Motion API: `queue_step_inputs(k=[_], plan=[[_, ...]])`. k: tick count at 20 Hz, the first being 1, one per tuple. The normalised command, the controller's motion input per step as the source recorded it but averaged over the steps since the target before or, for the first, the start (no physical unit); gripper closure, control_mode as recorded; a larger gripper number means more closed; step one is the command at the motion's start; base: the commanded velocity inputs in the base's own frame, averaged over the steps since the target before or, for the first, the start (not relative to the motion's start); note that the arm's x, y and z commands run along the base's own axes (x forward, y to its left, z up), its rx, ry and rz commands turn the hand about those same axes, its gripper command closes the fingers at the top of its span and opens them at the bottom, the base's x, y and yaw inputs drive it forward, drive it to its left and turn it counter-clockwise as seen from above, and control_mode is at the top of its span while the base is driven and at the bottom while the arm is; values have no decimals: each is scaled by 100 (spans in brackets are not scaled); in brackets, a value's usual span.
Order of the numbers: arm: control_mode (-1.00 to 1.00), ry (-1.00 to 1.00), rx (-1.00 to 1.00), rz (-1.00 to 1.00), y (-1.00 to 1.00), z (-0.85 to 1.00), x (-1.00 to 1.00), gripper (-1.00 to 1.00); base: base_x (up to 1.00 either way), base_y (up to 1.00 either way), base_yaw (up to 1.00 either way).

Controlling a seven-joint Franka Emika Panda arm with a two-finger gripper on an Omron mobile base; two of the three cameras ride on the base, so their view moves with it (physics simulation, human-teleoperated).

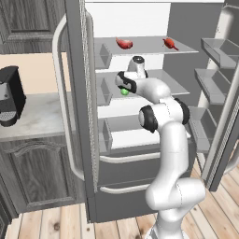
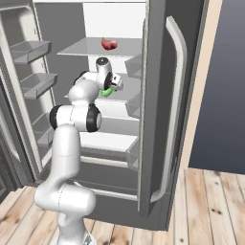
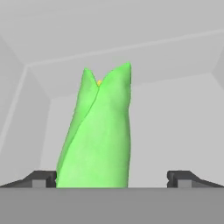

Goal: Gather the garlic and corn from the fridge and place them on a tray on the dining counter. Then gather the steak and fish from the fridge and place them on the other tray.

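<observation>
The fridge [image 1: 84, 140] stands with both doors open. My gripper [image 3: 113, 179] reaches into its middle shelf, jaws open wide. The corn [image 3: 96, 135], a light-green husked ear, lies on the shelf between the fingertips [image 3: 41, 178], nearer the left one and untouched by the right. From the base views only a bit of the corn [image 1: 124, 92] [image 2: 108, 91] peeks out under the hand. The steak [image 1: 124, 43] [image 2: 109, 44] rests on the top shelf. A second red piece [image 1: 170, 44] lies to its right; I cannot tell whether it is the fish. Garlic, trays and dining counter are out of view.
Door bins [image 1: 219, 49] line the open right door, and the left door [image 1: 74, 93] stands close beside the arm. A black coffee machine [image 1: 10, 95] sits on the wall counter [image 1: 37, 121] to the left. Wooden floor runs below.
</observation>
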Motion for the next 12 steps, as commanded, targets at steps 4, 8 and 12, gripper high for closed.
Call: queue_step_inputs(k=[4, 8, 12], plan=[[-100, 0, 0, 0, 17, -17, 2, -100, 0, 0, 0], [-100, 0, 0, 0, 21, -22, 12, -100, 0, 0, 0], [-100, 0, 0, 0, 30, -37, 15, -100, 0, 0, 0]])
